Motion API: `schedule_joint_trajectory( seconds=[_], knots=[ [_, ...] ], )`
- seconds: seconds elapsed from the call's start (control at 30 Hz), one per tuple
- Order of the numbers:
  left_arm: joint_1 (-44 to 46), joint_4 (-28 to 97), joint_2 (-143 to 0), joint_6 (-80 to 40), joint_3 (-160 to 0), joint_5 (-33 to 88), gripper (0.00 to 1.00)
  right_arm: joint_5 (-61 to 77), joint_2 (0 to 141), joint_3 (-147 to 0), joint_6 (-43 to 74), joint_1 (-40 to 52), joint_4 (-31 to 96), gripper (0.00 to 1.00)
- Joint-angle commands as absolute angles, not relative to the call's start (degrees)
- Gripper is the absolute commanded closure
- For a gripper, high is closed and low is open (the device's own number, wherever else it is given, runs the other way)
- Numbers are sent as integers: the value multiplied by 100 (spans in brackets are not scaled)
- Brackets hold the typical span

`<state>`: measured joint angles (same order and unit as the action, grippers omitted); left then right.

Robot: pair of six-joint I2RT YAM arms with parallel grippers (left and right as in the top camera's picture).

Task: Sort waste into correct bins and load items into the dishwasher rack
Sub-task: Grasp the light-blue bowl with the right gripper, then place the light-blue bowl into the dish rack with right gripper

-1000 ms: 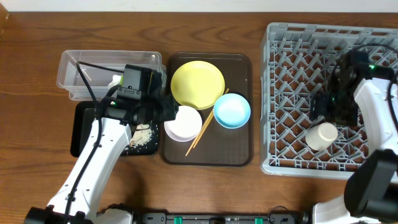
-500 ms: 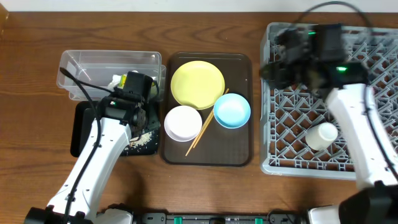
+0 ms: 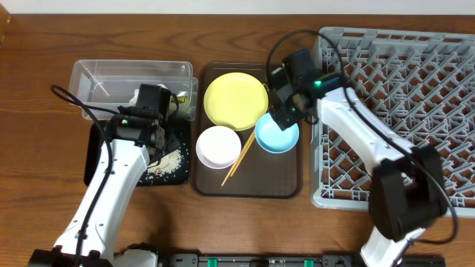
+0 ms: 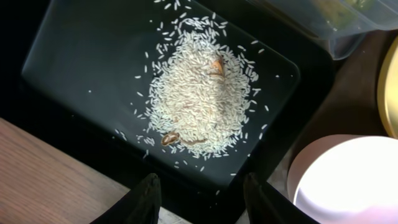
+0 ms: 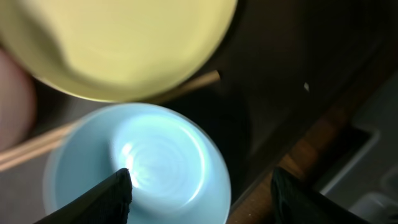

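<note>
Over light blue bowl point(image 5: 140, 162), right gripper point(image 5: 200, 180) spread empty, left gripper point(image 4: 200, 185) parted above black tray point(image 4: 81, 56)

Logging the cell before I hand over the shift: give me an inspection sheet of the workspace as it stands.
Surface: wooden table.
Job's things: yellow plate, white bowl, blue bowl, chopsticks on brown tray; rice in black tray; wrapper in clear tub; grey rack at right; cup not seen.
Clutter: nothing seen.
Grippers: left gripper open over rice; right gripper open over blue bowl.
Cables: a black cable arcs off each arm.
Surroundings: black rail at near edge.
</note>
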<state>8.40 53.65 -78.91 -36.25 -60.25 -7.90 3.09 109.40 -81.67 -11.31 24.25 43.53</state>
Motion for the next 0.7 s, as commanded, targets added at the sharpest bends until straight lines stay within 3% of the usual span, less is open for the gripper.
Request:
schedule_joint_trajectory(
  seconds=[0.0,0.1,0.17,0.37,0.67],
  knots=[
    [816,5395,-7843,-3719,-6060,-904,54,-373,11198,-8169,-969,2462,4342,33],
    [816,5395,-7843,-3719,-6060,-904,54,-360,11404,-8169,-910,2456,4353,41],
    [816,5395,-7843,-3719,-6060,-904,54,-357,11480,-8169,-856,2456,4368,52],
    [816,5395,-7843,-3719,-6060,-899,54,-362,11509,-8169,-856,2458,4381,96],
    [816,5393,-7843,-3719,-6060,-816,54,-499,11109,-8178,-709,2314,4569,99]
  ],
)
